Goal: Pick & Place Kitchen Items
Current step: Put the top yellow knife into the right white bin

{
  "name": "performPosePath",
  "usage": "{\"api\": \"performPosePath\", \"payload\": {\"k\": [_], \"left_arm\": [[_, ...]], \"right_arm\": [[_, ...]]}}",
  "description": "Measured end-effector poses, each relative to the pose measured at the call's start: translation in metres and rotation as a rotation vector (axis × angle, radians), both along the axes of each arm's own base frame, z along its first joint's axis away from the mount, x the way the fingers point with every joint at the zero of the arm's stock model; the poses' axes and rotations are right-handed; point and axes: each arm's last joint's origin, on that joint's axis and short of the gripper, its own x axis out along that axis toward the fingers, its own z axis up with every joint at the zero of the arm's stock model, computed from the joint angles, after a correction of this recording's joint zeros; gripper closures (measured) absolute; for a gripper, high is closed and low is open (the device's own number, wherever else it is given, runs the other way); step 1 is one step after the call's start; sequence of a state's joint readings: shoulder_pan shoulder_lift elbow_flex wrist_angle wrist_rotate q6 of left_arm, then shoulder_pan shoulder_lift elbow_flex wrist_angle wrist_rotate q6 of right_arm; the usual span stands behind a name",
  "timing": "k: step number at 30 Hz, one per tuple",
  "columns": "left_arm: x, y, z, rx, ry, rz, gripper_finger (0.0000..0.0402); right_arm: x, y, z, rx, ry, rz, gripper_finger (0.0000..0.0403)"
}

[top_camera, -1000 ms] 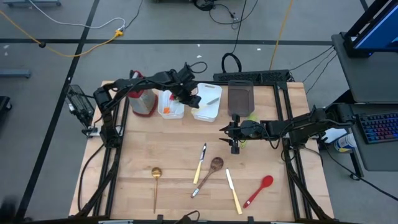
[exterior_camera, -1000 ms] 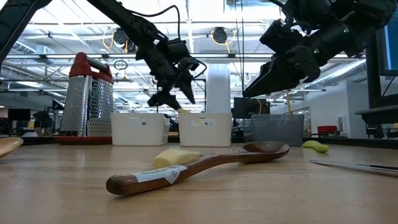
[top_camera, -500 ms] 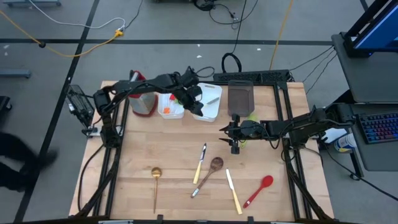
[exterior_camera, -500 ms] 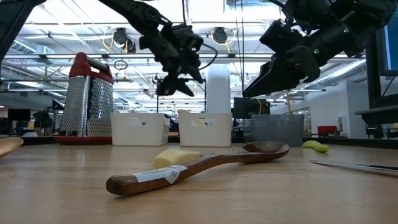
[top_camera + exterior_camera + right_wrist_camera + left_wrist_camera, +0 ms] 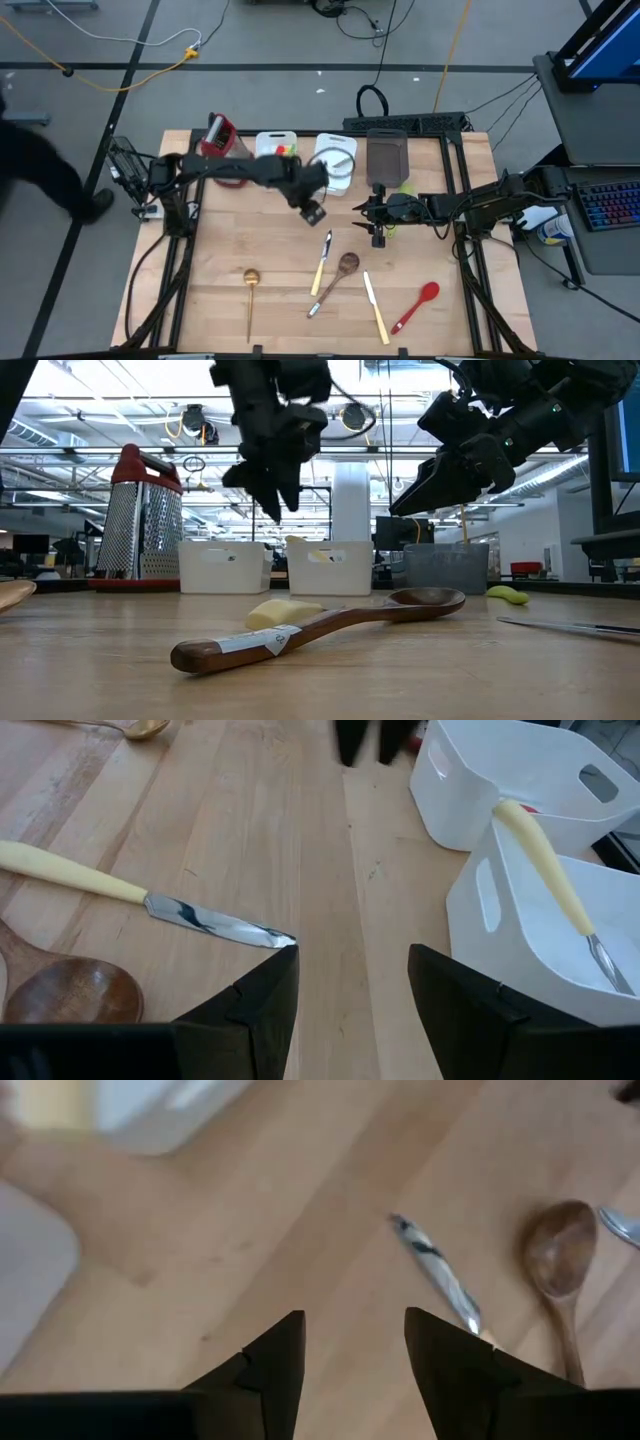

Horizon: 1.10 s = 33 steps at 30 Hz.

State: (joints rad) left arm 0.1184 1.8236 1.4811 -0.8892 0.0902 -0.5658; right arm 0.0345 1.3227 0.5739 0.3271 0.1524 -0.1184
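Left gripper [image 5: 312, 210] moved off bins, two knives [image 5: 320, 263] remain

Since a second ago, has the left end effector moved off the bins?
Yes. The left end effector has swung off the white bin toward the table's middle, now empty.

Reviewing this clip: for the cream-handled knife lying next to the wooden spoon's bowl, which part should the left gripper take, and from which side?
Probably the cream handle of the knife, gripped across its width from straight above. The knife lies flat on the table, so only a top-down approach gets fingers on both sides. The handle is thicker than the thin flat blade. The left gripper hangs open just beyond the blade tip. The wooden spoon lies close beside the handle, so finger room looks tight.
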Motion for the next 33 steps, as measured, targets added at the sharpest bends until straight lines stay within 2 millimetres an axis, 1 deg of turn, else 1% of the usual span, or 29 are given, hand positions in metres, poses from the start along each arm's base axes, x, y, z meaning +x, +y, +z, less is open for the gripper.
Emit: {"api": "performPosePath", "payload": {"k": [2, 5, 8, 12, 16, 20, 23, 27, 31, 33], "left_arm": [[0.002, -0.019, 0.000, 0.021, -0.004, -0.003, 0.0227], [0.003, -0.045, 0.000, 0.006, 0.000, 0.020, 0.0227], [0.002, -0.066, 0.000, 0.002, 0.001, 0.037, 0.0227], [0.001, -0.093, -0.003, 0.077, -0.008, 0.102, 0.0227], [-0.002, -0.115, -0.003, 0.081, -0.023, 0.118, 0.0227], [-0.005, -0.129, -0.003, 0.098, -0.042, 0.154, 0.0227], [-0.006, -0.137, -0.003, 0.109, -0.048, 0.140, 0.0227], [-0.006, -0.144, -0.009, 0.104, -0.031, 0.116, 0.0227], [-0.003, -0.148, -0.016, 0.075, -0.021, 0.094, 0.0227], [0.002, -0.151, -0.022, 0.066, -0.030, 0.072, 0.0227]], "right_arm": [[0.000, 0.000, 0.000, -0.001, 0.000, 0.000, 0.0220], [0.000, 0.000, 0.000, -0.002, 0.000, 0.000, 0.0220], [0.000, 0.000, 0.000, -0.002, 0.000, 0.000, 0.0220], [0.000, 0.000, 0.000, -0.002, 0.004, 0.000, 0.0220], [0.000, 0.000, 0.000, -0.002, 0.005, 0.001, 0.0220], [0.000, 0.000, 0.000, -0.001, 0.005, 0.001, 0.0220], [0.000, 0.000, 0.000, -0.002, 0.005, 0.001, 0.0220], [0.000, 0.000, 0.000, -0.002, 0.005, 0.001, 0.0220], [0.000, 0.000, -0.001, -0.002, 0.006, 0.001, 0.0220], [0.000, 0.000, -0.001, -0.002, 0.009, 0.001, 0.0220]]}}
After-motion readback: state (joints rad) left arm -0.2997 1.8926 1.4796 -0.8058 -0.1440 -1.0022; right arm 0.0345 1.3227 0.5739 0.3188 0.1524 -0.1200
